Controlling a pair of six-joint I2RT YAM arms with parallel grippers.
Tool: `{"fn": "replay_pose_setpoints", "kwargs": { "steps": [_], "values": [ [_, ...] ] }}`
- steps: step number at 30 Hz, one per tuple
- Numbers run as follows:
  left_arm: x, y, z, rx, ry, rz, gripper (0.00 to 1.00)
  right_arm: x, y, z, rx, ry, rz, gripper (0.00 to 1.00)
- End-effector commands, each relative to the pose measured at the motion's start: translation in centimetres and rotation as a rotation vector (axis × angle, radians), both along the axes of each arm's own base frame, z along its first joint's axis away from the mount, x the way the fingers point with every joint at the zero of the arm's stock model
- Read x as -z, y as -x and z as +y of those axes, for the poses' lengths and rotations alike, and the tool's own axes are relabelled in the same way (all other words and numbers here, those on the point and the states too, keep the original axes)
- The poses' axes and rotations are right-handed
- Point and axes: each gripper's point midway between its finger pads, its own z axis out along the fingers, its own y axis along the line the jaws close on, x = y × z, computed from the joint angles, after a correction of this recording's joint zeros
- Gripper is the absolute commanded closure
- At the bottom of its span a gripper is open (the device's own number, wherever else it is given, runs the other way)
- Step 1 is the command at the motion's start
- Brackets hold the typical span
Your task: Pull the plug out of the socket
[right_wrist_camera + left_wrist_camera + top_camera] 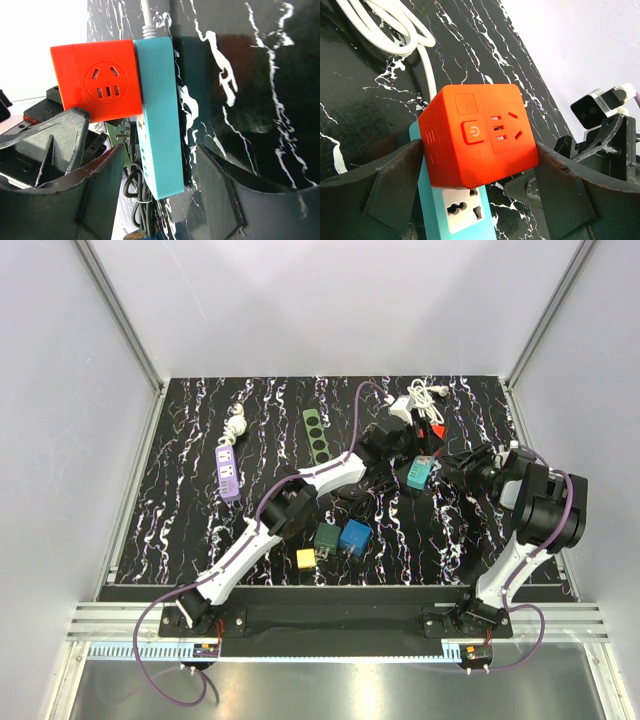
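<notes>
The plug is an orange cube adapter [480,135] that sits flush in the teal socket strip [465,210] lying on the black marbled table. My left gripper [480,175] is shut on the cube, and its black fingers [390,190] press against the cube's two sides. In the right wrist view the cube [100,80] is still seated against the strip [160,115]. My right gripper [157,185] stands open around the strip's near end, with a gap on each side. From above, the strip [420,472] and the cube [434,430] lie at the centre right, where both grippers meet.
A coiled white cable [425,395] lies behind the strip, and a black cable bundle [137,190] lies beside it. A purple strip [228,472] and a green strip [318,435] lie to the left. Blue [354,537], green [326,536] and yellow [305,558] cubes sit near the front.
</notes>
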Motion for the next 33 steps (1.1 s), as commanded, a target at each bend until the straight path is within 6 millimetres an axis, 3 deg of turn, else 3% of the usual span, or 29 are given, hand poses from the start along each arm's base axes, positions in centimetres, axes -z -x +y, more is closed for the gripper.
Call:
{"fn": "replay_pose_setpoints", "kwargs": {
  "steps": [1,5,13,21,33],
  "values": [
    [-3.4,-1.2,1.0,-0.028,0.047,-0.02,1.0,-0.6,-0.8,1.1,-0.053,-0.006,-0.051,0.34],
    [-4.0,-1.1,1.0,-0.03,0.063,-0.01,1.0,0.0,-1.3,2.6,-0.088,-0.006,-0.035,0.34],
    [-3.5,-0.9,1.1,-0.025,0.09,0.024,1.0,0.5,-1.8,3.3,-0.098,-0.019,-0.04,0.35],
    [-4.8,-0.7,1.1,-0.015,0.105,0.025,1.0,0.6,-2.3,3.8,-0.121,-0.059,-0.02,0.41],
    [-5.8,-0.3,0.8,0.004,0.136,0.028,1.0,0.5,-3.0,4.9,-0.167,-0.07,-0.005,0.43]
  ]
}}
